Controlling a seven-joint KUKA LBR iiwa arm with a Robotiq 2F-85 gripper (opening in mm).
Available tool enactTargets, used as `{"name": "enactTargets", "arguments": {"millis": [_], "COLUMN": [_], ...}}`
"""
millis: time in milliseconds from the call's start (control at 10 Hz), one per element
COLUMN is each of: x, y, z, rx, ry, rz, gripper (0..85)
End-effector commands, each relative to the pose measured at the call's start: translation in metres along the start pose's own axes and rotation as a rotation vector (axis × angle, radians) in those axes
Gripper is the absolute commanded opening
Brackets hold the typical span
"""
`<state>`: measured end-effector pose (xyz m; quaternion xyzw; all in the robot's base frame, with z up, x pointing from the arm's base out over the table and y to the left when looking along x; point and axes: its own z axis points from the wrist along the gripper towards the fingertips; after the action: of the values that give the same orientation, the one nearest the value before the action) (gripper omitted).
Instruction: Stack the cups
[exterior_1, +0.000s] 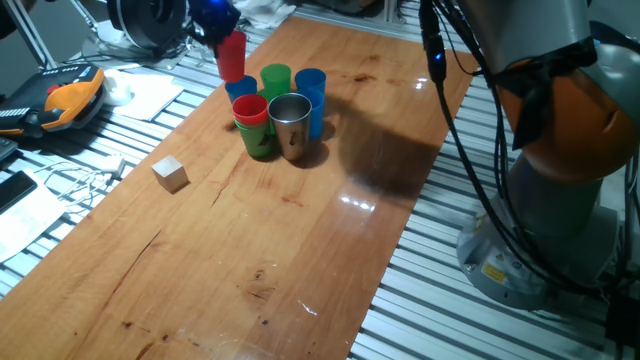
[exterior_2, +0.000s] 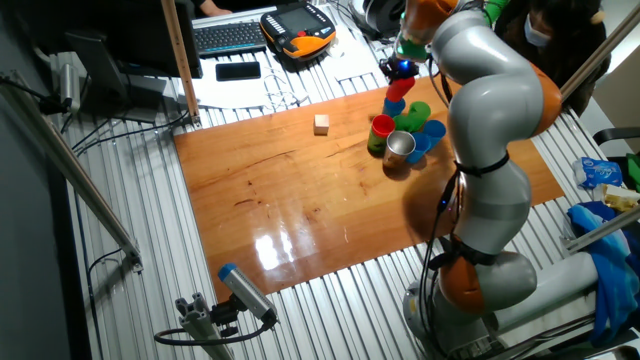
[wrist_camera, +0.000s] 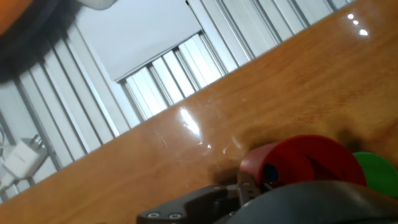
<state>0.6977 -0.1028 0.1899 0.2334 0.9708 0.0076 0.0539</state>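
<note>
My gripper (exterior_1: 222, 33) is shut on a red cup (exterior_1: 232, 57) and holds it tilted in the air above the back of the cup cluster. Below it stands a blue cup (exterior_1: 240, 88). Beside that are a green cup (exterior_1: 276, 80), two separate blue cups (exterior_1: 311, 98), a red cup nested in a green one (exterior_1: 251, 112) and the steel cup (exterior_1: 290, 125). The other fixed view shows the gripper (exterior_2: 400, 68), the held red cup (exterior_2: 397, 89) and the steel cup (exterior_2: 400, 147). The hand view shows the held red cup (wrist_camera: 298, 165) close up, with a green rim (wrist_camera: 376, 174) beside it.
A small pale wooden cube (exterior_1: 170, 173) lies left of the cluster near the table's left edge. An orange teach pendant (exterior_1: 70, 98), papers and cables lie off the table to the left. The robot base (exterior_1: 545, 200) and hanging cables stand at the right.
</note>
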Motion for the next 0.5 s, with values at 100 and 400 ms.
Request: {"name": "enactTargets", "arguments": {"millis": [100,400], "x": [0.0037,0.0073], "y": [-0.0026,-0.0059], "z": [0.0011,0.0032], "rx": [0.011,0.02], "ry": [0.019,0.033], "rz": [-0.018,-0.016], "gripper": [0.0,0.0]}}
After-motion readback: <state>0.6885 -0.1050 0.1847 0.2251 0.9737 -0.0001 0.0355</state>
